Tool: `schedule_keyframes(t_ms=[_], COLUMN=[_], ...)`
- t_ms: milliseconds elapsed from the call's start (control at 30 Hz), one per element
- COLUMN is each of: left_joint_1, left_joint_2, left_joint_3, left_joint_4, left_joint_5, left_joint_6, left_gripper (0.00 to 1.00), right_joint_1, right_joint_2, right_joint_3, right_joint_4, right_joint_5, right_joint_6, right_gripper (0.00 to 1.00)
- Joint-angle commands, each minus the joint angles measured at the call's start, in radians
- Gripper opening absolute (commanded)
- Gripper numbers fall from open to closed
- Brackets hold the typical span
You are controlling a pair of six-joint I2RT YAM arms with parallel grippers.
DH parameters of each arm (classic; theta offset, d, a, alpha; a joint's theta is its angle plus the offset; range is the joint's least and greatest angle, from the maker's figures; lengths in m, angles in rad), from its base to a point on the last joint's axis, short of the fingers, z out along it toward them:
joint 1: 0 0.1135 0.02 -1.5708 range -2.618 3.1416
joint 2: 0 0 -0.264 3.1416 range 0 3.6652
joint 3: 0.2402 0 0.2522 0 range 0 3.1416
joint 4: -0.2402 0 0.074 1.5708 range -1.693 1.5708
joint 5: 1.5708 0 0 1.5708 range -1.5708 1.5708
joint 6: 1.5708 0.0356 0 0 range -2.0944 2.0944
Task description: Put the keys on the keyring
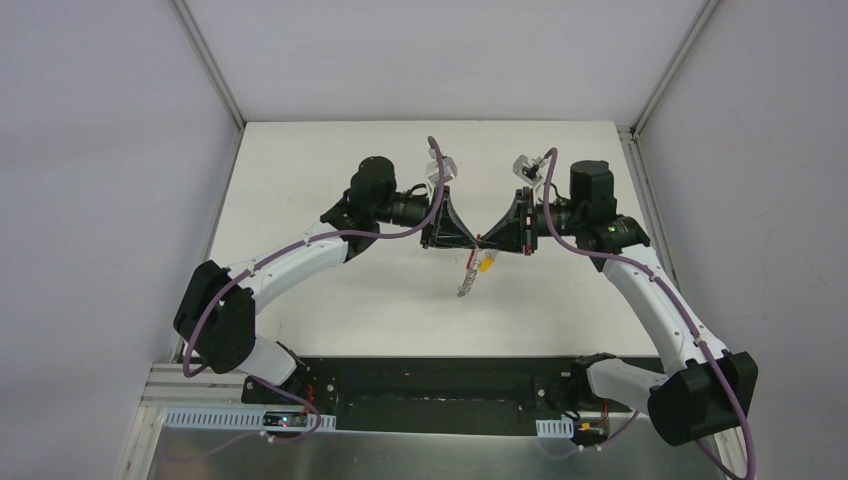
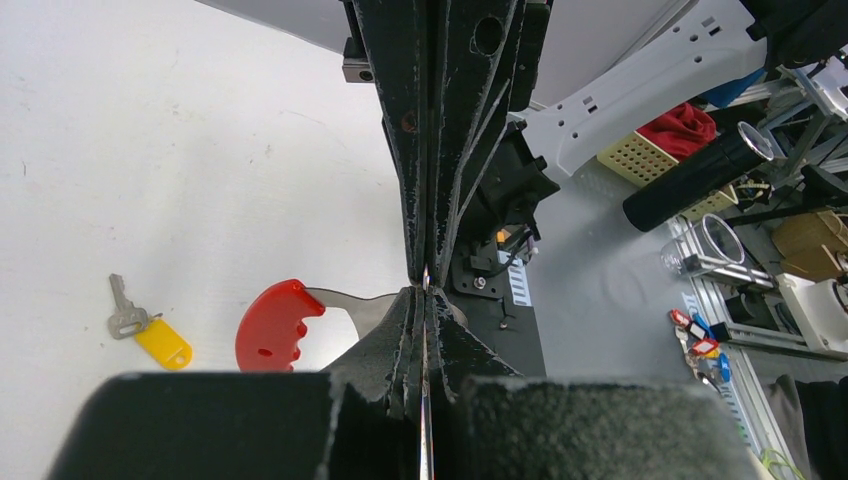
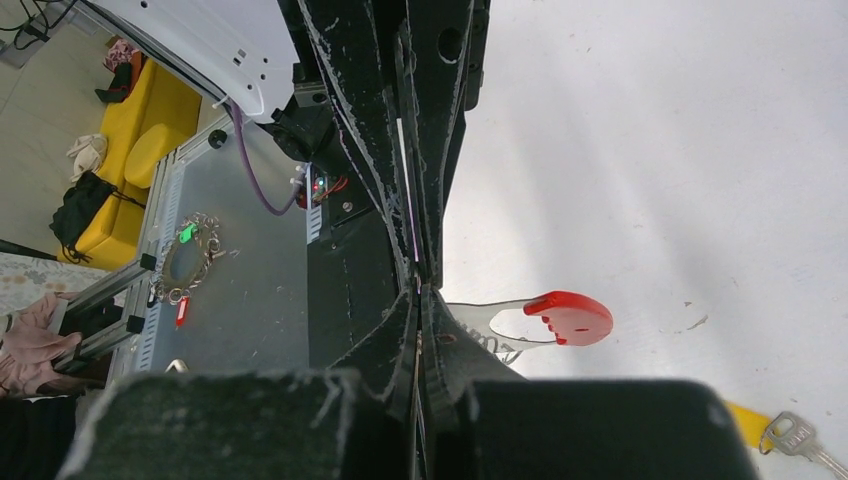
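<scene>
Key [image 2: 160, 340]: silver blade, yellow tag, flat on white table [image 2: 150, 150], apart from keyring and clear of both my grippers. In right wrist view it sits at bottom corner, partly behind my own finger.

Keyring [image 2: 275, 328]: red foot-shaped tab on silver metal strip. Strip runs into spot where my fingertips meet.

My left gripper [image 2: 424, 296]: jaws pressed tight together, pinching strip's end.

My right gripper [image 3: 419, 292]: likewise clamped on strip, tip to tip against left.

Top view: both arms reach inward, meeting over mid-table.
</scene>
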Motion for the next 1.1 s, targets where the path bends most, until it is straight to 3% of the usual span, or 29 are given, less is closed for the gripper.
schedule_keyframes(t_ms=[0, 67, 233, 400, 600, 800, 1067], left_joint_1=[0.007, 0.007, 0.025, 0.031, 0.028, 0.015, -0.055], left_joint_2=[-0.014, -0.022, -0.038, 0.0, 0.157, 0.353, 0.549], left_joint_3=[0.016, 0.022, 0.053, 0.169, 0.318, 0.441, 0.594], left_joint_4=[0.045, 0.015, -0.144, -0.509, -0.717, -0.753, -0.769], left_joint_5=[0.021, 0.015, -0.058, -0.262, -0.442, -0.5, -0.549], left_joint_6=[0.005, 0.032, 0.131, 0.246, 0.254, 0.121, -0.02], left_gripper=[0.0, 0.0, 0.25, 0.53, 0.56, 0.57, 0.56], right_joint_1=[0.002, -0.001, -0.032, -0.086, -0.175, -0.262, -0.367], right_joint_2=[-0.002, -0.006, -0.032, -0.065, -0.102, -0.13, -0.207], right_joint_3=[0.0, 0.009, 0.019, 0.026, 0.014, -0.011, -0.08], right_joint_4=[0.022, -0.009, -0.05, -0.086, -0.145, -0.191, -0.213], right_joint_5=[-0.025, -0.005, 0.071, 0.178, 0.273, 0.375, 0.392], right_joint_6=[-0.01, -0.046, -0.077, -0.084, -0.089, -0.087, -0.11], right_gripper=[0.0, 0.0, 0.0, 0.0, 0.0, 0.0, 0.0])
